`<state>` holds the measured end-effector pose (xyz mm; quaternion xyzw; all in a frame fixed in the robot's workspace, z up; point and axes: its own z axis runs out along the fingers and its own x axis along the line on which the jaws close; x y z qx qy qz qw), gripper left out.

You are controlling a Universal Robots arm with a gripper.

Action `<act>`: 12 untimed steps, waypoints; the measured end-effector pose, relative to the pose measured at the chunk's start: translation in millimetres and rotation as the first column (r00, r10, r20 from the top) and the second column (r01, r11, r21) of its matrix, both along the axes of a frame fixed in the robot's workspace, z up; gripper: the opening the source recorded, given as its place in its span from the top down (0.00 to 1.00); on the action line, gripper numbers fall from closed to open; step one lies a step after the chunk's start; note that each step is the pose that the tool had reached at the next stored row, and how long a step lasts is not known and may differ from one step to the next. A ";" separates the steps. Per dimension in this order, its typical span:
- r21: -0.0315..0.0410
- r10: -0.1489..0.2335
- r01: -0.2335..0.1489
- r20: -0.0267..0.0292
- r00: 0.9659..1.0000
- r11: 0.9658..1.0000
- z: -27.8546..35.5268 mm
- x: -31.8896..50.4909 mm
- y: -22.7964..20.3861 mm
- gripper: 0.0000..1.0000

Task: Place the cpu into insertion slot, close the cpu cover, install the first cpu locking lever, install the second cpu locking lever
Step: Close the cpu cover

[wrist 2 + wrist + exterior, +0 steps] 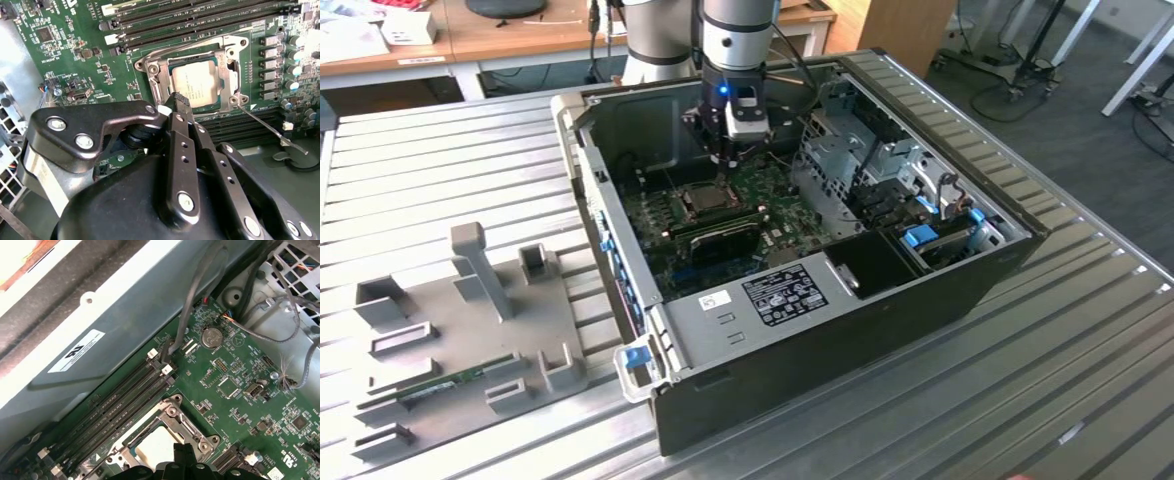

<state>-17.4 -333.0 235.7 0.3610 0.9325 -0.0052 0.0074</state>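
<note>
The cpu [197, 82], pale silver-tan, lies flat in the insertion slot [707, 200] on the green board inside the open computer case. The cpu cover [232, 75], a silver frame, lies down around it, with the chip showing through its window. A thin wire locking lever [270, 127] sticks out free from one corner of the socket. My gripper [180, 99] hangs just above the socket's edge, its black fingers shut together on nothing. The exterior view shows the gripper [731, 158] above the board, and the first wrist view shows the gripper [185, 447] over the cpu [155, 442].
Long black memory slots [200, 20] run beside the socket. Grey cables [195, 295] hang near the case wall [125, 325]. A perforated drive cage [854, 160] stands on the exterior view's right. A grey fixture tray [467, 330] lies on the slatted table at the exterior view's left.
</note>
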 end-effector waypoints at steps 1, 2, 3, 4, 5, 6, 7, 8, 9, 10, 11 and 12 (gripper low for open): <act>0.000 0.011 -0.011 0.000 1.000 1.000 0.0 0.0 0.0 0.90; 0.000 0.023 -0.023 0.000 1.000 1.000 0.0 0.0 0.0 0.90; 0.000 0.034 -0.034 0.000 0.999 0.999 0.0 0.0 0.0 0.90; 0.000 0.047 -0.047 0.000 0.999 0.999 0.0 0.0 0.0 0.90; 0.000 0.060 -0.060 0.000 0.998 0.998 0.0 0.0 0.0 0.90; 0.000 0.072 -0.072 0.000 0.997 0.997 0.0 0.0 0.0 0.90; 0.000 0.083 -0.083 0.000 0.997 0.997 0.0 0.0 0.0 0.90; 0.000 0.094 -0.094 0.000 0.996 0.996 -0.1 0.0 0.0 0.90; 0.000 0.102 -0.102 0.000 0.995 0.995 -0.1 0.0 0.0 0.90; 0.000 0.104 -0.104 0.000 0.995 0.995 -0.1 0.0 0.0 0.90; 0.000 0.104 -0.104 0.000 0.995 0.995 -0.1 0.0 0.0 0.90; 0.000 0.107 -0.107 0.000 0.994 0.994 -0.1 0.0 0.0 0.90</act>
